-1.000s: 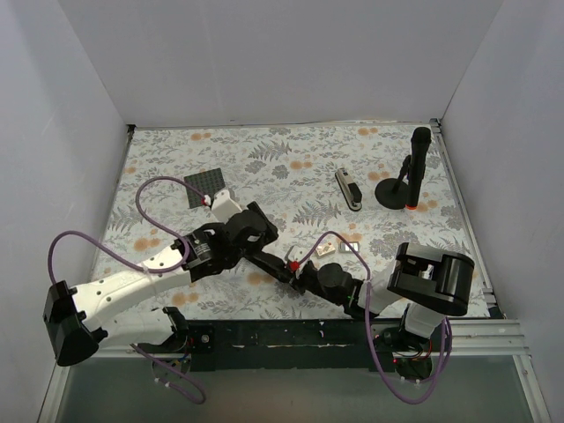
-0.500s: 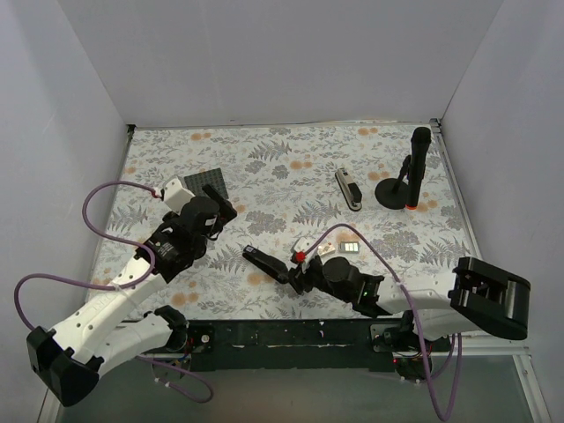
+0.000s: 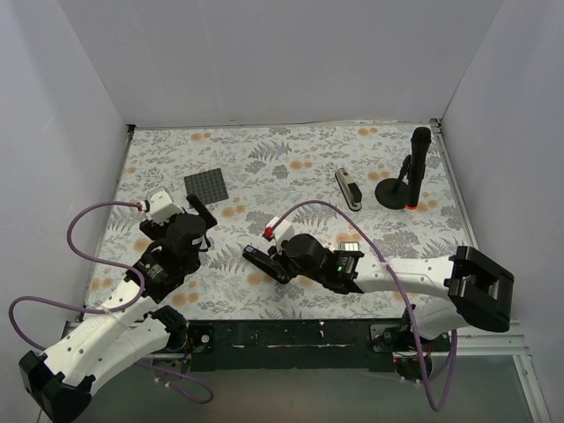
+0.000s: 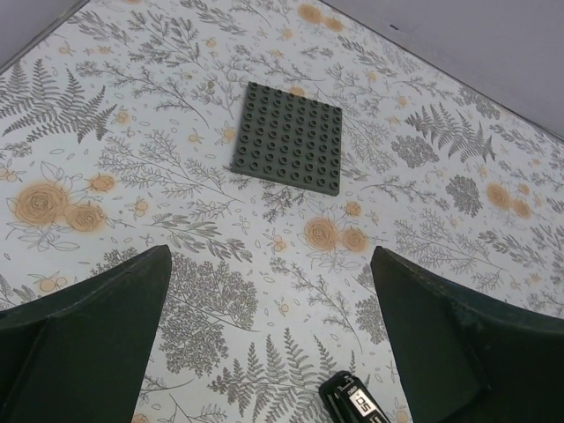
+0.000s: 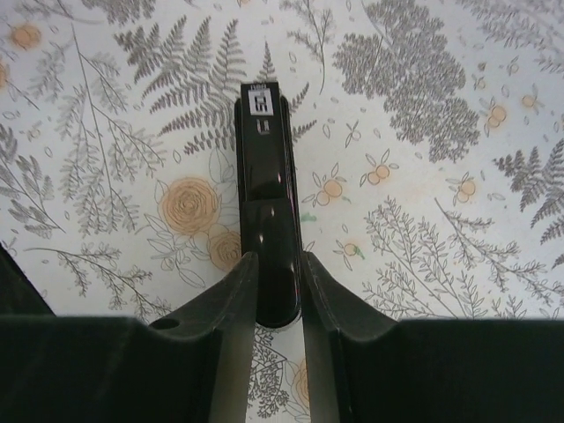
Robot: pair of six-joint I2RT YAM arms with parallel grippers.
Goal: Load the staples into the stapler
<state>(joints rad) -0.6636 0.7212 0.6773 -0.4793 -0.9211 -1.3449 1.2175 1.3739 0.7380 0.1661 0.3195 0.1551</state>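
Observation:
The stapler [image 3: 258,262] is a slim black bar lying flat and closed on the floral mat at front centre. My right gripper [image 3: 277,258] is above its near end. In the right wrist view the two fingers [image 5: 231,304] are above the stapler [image 5: 264,176]. The small whitish staples box [image 3: 348,248] lies just right of the right wrist. My left gripper [image 3: 200,217] is open and empty, left of the stapler. In the left wrist view [image 4: 269,256] only the stapler's tip [image 4: 352,404] shows at the bottom edge.
A dark grey studded baseplate [image 3: 205,185] [image 4: 289,138] lies at the left rear. A slim black-and-silver object [image 3: 349,189] lies at centre right. A tall black stand with a round base [image 3: 407,181] is at the right rear. White walls enclose the mat.
My left gripper has let go and drawn back to the left, away from the stapler. My right arm has risen a little, its fingers now above the near end.

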